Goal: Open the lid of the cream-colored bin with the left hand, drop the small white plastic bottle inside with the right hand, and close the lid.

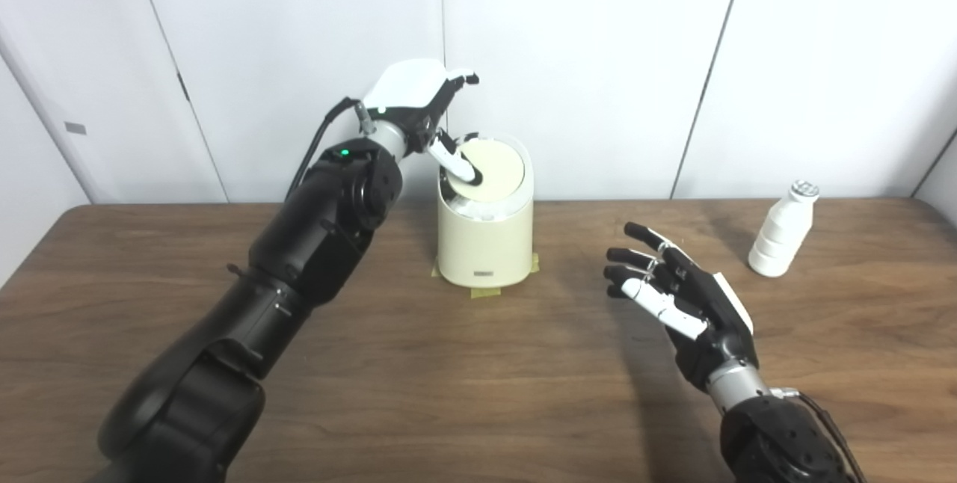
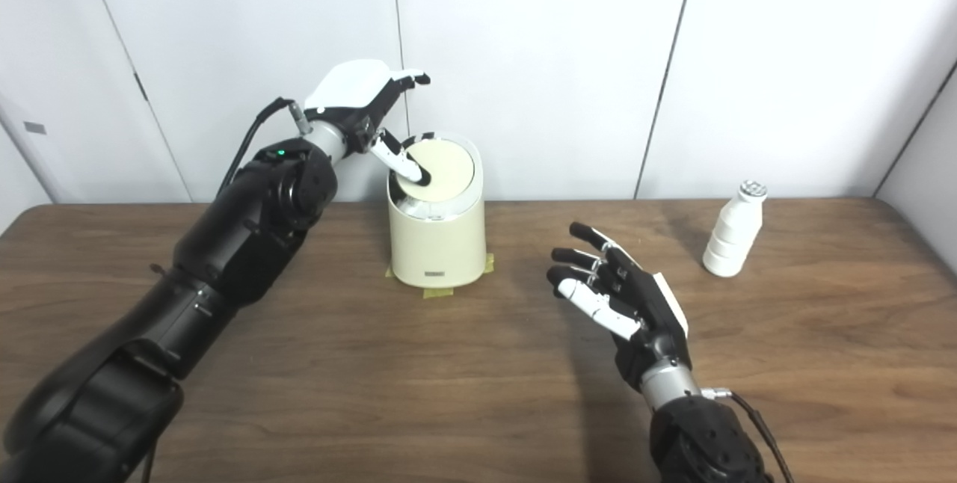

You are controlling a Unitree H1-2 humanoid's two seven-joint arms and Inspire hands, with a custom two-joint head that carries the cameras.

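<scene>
Right hand (image 1: 684, 296) empty, fingers spread; left hand (image 1: 422, 105), thumb seemingly pressing tilted lid (image 1: 493, 169) of cream-colored bin (image 1: 486, 244); ribbed white bottle (image 1: 783, 238) upright.

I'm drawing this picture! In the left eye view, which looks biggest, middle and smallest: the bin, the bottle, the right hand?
1. Bin looks biggest.
2. Right hand, though it is nearer the camera, so that is unsure.
3. Bottle looks smallest.

The brown wood-grain tabletop (image 1: 463, 393) spreads under both my arms; the cream-colored bin (image 1: 486, 244) stands on it just beyond and below my left hand (image 1: 419, 98), on strips of yellowish tape (image 1: 484, 291); the small white plastic bottle (image 1: 782, 229) stands upright beyond and to the right of my right hand (image 1: 684, 296), well apart from it.
</scene>
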